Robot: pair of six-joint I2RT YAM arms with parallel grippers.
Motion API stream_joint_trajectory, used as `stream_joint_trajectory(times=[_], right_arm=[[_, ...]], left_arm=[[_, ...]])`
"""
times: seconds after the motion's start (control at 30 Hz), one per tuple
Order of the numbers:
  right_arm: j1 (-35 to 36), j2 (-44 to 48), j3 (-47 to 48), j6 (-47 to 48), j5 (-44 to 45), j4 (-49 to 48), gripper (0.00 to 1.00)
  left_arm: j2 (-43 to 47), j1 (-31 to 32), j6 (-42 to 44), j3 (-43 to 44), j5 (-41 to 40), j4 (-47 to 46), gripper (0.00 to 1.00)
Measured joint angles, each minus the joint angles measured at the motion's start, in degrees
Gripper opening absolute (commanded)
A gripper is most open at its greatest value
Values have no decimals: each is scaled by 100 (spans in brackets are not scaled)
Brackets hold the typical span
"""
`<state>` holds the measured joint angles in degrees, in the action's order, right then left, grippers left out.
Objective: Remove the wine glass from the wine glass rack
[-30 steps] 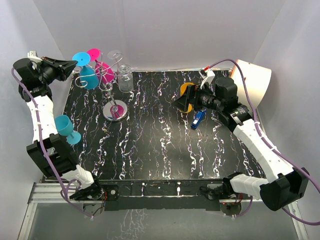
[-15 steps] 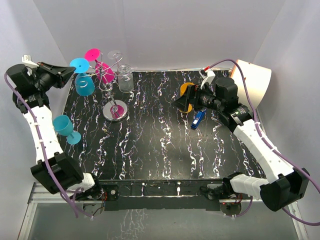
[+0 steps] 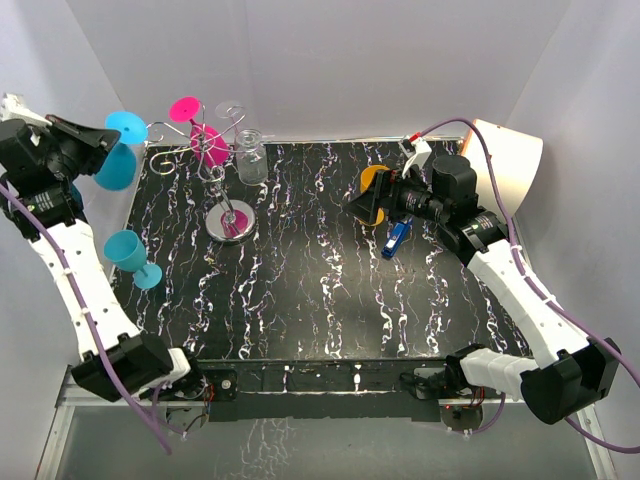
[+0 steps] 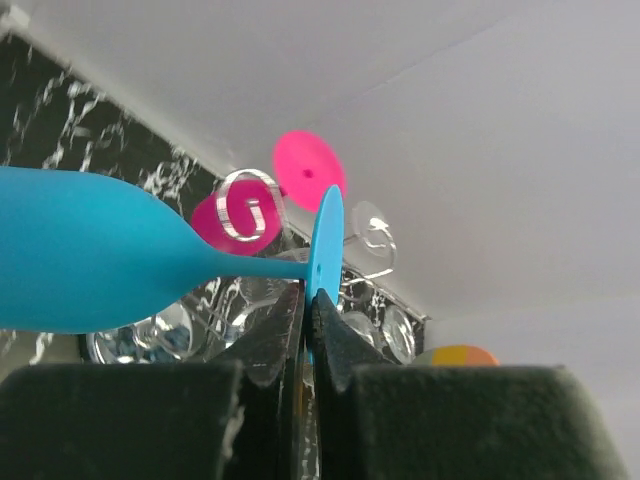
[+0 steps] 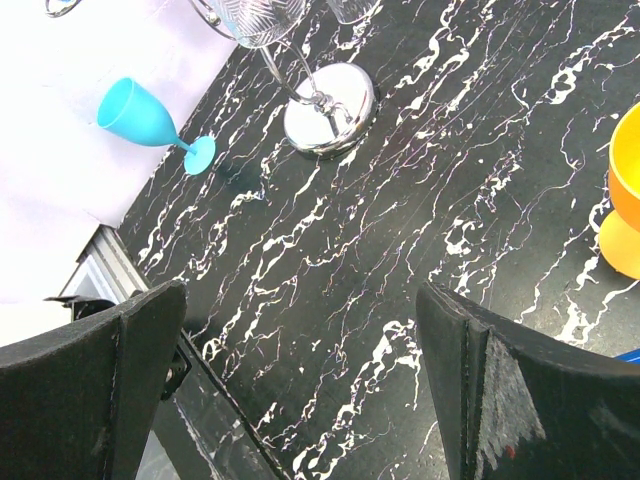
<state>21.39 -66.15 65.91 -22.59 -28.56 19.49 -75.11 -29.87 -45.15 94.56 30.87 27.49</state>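
Observation:
The wine glass rack (image 3: pixel 228 190) is a silver wire stand with a round shiny base at the table's back left. A pink wine glass (image 3: pixel 207 144) and a clear glass (image 3: pixel 250 158) hang on it. My left gripper (image 3: pixel 112 135) is shut on the foot disc of a blue wine glass (image 3: pixel 116 165) and holds it in the air left of the rack, clear of the hooks. In the left wrist view my left gripper (image 4: pixel 310 312) pinches the blue disc (image 4: pixel 326 238), with a rack hook (image 4: pixel 248 205) behind it. My right gripper (image 3: pixel 360 205) is open and empty above the table.
A second blue wine glass (image 3: pixel 132 256) stands at the table's left edge and also shows in the right wrist view (image 5: pixel 150 115). An orange and yellow cup (image 3: pixel 374 180) and a blue clip (image 3: pixel 397 238) lie under the right arm. A cream cone (image 3: pixel 508 160) stands at the back right.
My left gripper has moved left and up with the blue wine glass, carrying it away from the rack. The right arm has not moved.

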Motion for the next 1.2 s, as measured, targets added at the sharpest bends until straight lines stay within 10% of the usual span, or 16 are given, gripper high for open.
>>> stream_joint_trajectory(times=[0.47,0.8,1.2], right_arm=[[0,0,0,2,59,15,98],[0,37,-26,-699,-494,-885,98],[96,-658,-479,-3978,-979,-5243,99]], left_arm=[[822,1784,903,376,2131,-2201,0],[1421,2365,-3364,-2070,2933,-7464,0],[1582,2647,-6669,-3648,1639,-9978,0]])
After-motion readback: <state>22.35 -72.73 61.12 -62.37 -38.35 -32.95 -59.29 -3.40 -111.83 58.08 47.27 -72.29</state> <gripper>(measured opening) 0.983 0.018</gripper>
